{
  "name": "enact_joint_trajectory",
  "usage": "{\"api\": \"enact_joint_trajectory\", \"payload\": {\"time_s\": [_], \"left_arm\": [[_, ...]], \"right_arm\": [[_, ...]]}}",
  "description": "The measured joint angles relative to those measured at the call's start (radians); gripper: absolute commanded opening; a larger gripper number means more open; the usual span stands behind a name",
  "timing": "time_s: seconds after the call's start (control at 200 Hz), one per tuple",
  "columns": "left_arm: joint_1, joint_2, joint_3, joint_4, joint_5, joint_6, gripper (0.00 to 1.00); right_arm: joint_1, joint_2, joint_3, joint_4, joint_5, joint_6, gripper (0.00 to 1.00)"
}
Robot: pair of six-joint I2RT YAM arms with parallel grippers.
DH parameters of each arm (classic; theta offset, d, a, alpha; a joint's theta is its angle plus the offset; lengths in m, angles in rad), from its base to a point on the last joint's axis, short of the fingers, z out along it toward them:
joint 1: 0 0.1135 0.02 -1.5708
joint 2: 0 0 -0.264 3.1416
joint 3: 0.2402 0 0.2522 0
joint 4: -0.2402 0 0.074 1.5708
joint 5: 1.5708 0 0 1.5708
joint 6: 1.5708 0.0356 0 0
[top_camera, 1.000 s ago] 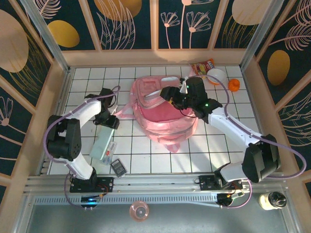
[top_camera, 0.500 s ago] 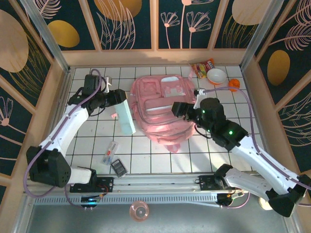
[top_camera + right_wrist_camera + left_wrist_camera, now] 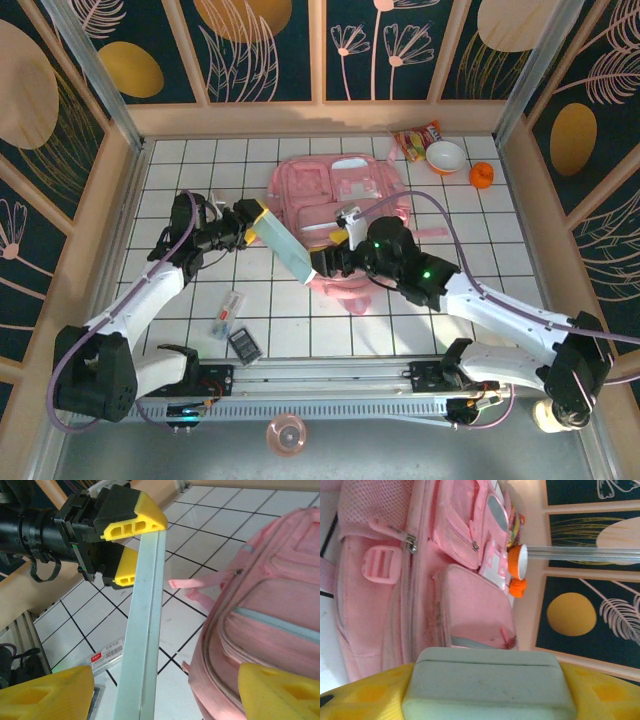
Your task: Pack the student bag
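Clamping pale box [image 3: 285, 250] w/ L claw [image 3: 250, 220], left of student bag [image 3: 335, 190]; R claw [image 3: 322, 265] held apart, prob. straddling box; risks knocking it loose.

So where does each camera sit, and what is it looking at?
Top external: above and behind the robot, looking down on table, pink backpack, left arm and right arm.
Left wrist: on the left arm, facing the backpack over the pale green box between its yellow fingers.
Right wrist: on the right arm, facing the left gripper clamped on that box; own fingers at bottom.
Both wrist views share box and backpack.
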Motion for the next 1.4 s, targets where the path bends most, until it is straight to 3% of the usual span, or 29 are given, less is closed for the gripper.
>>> {"api": "enact_joint_trajectory", "payload": {"time_s": [0.375,0.47,0.676,0.876,1.016,1.076,1.241,1.401], "left_arm": [[0.0,-0.026,-0.053,0.095,0.024,-0.126,0.48],[0.0,-0.042,-0.069,0.107,0.024,-0.143,0.48],[0.0,-0.064,-0.117,0.181,0.011,-0.217,0.48],[0.0,-0.078,-0.143,0.223,-0.01,-0.268,0.51],[0.0,-0.085,-0.146,0.228,-0.023,-0.277,0.59],[0.0,-0.089,-0.146,0.227,-0.022,-0.275,0.67],[-0.007,-0.094,-0.058,0.112,-0.05,-0.148,0.83],[-0.065,-0.074,0.119,-0.036,-0.189,0.128,0.83]], "right_arm": [[0.0,0.086,0.0,0.079,-0.158,-0.019,0.7],[0.0,0.093,0.002,0.076,-0.158,-0.013,0.58],[0.02,0.116,0.027,0.018,-0.082,-0.02,0.55],[0.032,0.119,0.029,0.01,-0.055,-0.013,0.32],[0.035,0.113,0.029,0.025,-0.037,-0.023,0.2],[0.037,0.102,0.024,0.023,-0.029,-0.024,0.17],[0.003,0.011,-0.01,-0.004,-0.018,0.021,0.14],[-0.219,-0.121,-0.013,-0.047,-0.034,0.122,0.13]]}}
